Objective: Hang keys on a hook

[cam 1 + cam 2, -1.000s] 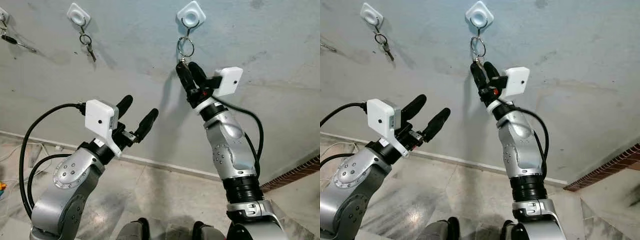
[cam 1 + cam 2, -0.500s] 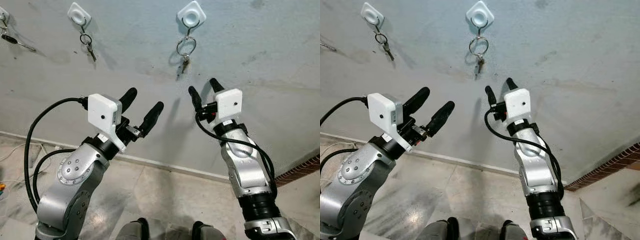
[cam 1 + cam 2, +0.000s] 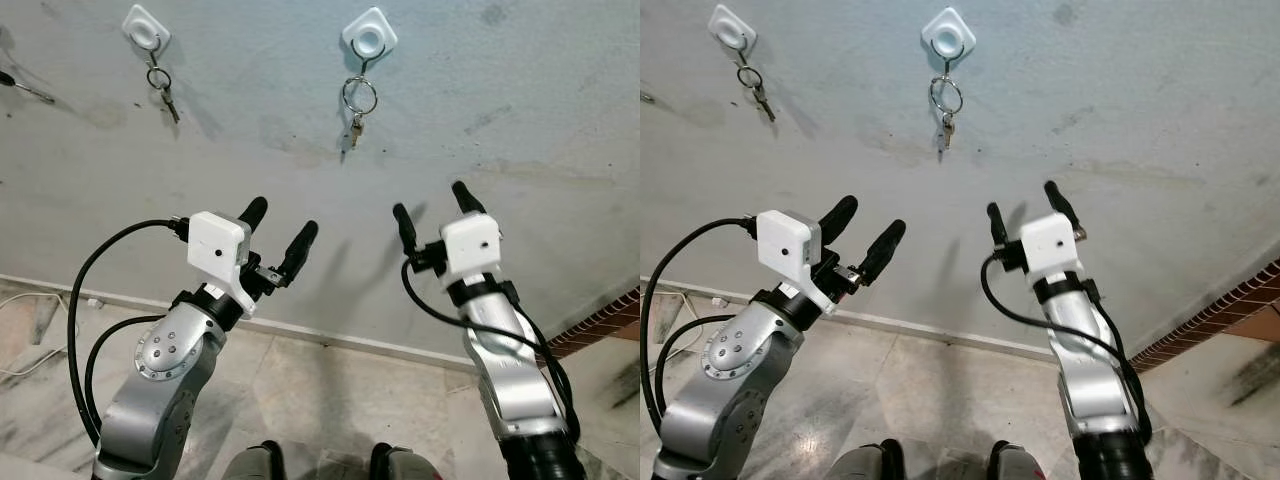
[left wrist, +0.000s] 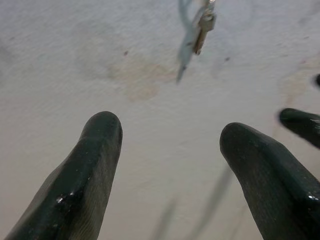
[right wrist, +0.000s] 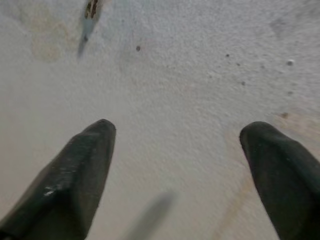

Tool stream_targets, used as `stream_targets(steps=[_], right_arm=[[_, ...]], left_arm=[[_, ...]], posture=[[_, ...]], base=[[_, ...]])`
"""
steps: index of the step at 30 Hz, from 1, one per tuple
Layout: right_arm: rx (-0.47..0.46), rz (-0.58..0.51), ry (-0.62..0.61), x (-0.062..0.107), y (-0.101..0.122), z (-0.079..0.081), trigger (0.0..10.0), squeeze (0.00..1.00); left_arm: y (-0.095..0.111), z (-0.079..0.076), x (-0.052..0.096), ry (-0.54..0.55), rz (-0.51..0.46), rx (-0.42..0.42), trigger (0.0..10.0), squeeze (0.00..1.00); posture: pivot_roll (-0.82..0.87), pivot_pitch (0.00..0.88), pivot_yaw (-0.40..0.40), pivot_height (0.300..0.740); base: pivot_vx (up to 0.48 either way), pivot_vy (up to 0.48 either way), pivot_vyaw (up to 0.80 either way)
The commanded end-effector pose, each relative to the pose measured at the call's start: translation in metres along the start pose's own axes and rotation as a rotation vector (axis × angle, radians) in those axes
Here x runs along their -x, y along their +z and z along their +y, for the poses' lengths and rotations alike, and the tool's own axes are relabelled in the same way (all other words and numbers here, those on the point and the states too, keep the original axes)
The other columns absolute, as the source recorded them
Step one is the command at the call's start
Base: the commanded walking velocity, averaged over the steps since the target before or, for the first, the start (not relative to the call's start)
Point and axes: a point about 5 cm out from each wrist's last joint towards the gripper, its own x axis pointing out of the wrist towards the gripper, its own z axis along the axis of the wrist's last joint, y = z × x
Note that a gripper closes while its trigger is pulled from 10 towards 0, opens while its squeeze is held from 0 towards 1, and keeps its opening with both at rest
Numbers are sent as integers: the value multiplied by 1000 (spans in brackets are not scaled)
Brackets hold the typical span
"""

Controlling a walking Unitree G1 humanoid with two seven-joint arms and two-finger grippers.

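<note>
A key on a metal ring (image 3: 358, 98) hangs from a white wall hook (image 3: 368, 35) high on the grey wall; its key (image 4: 202, 30) dangles free. My right gripper (image 3: 432, 213) stands open well below the key, with nothing between its fingers (image 5: 75, 175). My left gripper (image 3: 280, 228) is open too, raised toward the wall lower left of the hook, its fingertips (image 4: 102, 145) apart and empty.
A second white hook (image 3: 144, 25) with another key ring (image 3: 160, 82) is on the wall to the left, and a further key (image 3: 20, 88) at the far left edge. Pale tiled floor (image 3: 330, 400) lies below. A brick edge (image 3: 600, 320) runs at the right.
My right gripper let go of the key, opened and dropped down away from the hook. The key now hangs by itself. The view tilted slightly.
</note>
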Motion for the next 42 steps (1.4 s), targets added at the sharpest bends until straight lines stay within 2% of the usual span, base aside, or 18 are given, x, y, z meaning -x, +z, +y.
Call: stream_targets(steps=[1,4,6,11,12,14,17,25,27,29,30,31,34,42], right_arm=[[28,-7,-17,3,4,-3,10000,1000],[63,1,-64,8,5,-8,10000,1000],[72,11,-89,11,6,-10,10000,1000],[59,16,-104,13,9,-10,10000,1000],[34,21,-113,13,12,-9,10000,1000],[27,22,-113,12,13,-7,10000,1000],[24,21,-103,11,14,-4,10000,1000],[-2,38,-110,4,15,-2,10000,1000],[-13,43,-111,2,15,-3,10000,875],[-13,44,-111,2,15,-3,10000,875],[-31,54,-114,1,14,-3,10000,698],[-39,65,-115,1,12,-3,10000,604],[-33,63,-113,0,13,-3,10000,376],[-29,77,-115,1,12,-3,10000,325]], left_arm=[[-7,4,3,52,22,-11,10000,0],[-8,9,3,131,0,-71,10000,0],[-12,15,3,199,18,-62,10000,0],[-22,21,9,253,49,-81,10000,0],[-32,21,18,288,80,-52,10000,0],[-37,19,23,300,101,-48,10000,0],[-41,18,27,315,113,-47,10000,0],[-43,28,28,386,139,4,10000,0],[-41,30,27,381,131,23,10000,0],[-40,30,26,373,127,22,10000,0],[-40,29,25,374,134,42,10000,0],[-40,28,24,370,135,67,10000,0],[-40,28,23,361,137,70,10000,0],[-39,26,21,343,139,75,10000,0]], posture=[[30,184,15,740],[22,182,4,740],[17,178,3,740],[14,172,2,740],[13,172,-3,740],[15,172,-5,740],[24,173,-10,740],[38,171,-22,740],[41,169,-23,740],[41,169,-23,740],[41,168,-23,740],[41,168,-23,740],[39,169,-21,740],[33,168,-15,740]], base=[[0,0,0],[0,0,0],[0,0,0],[0,0,0],[0,0,0],[0,0,0],[0,0,0],[0,0,0],[0,0,0],[0,0,0],[0,0,0],[0,0,0],[0,0,0],[0,0,-615]])
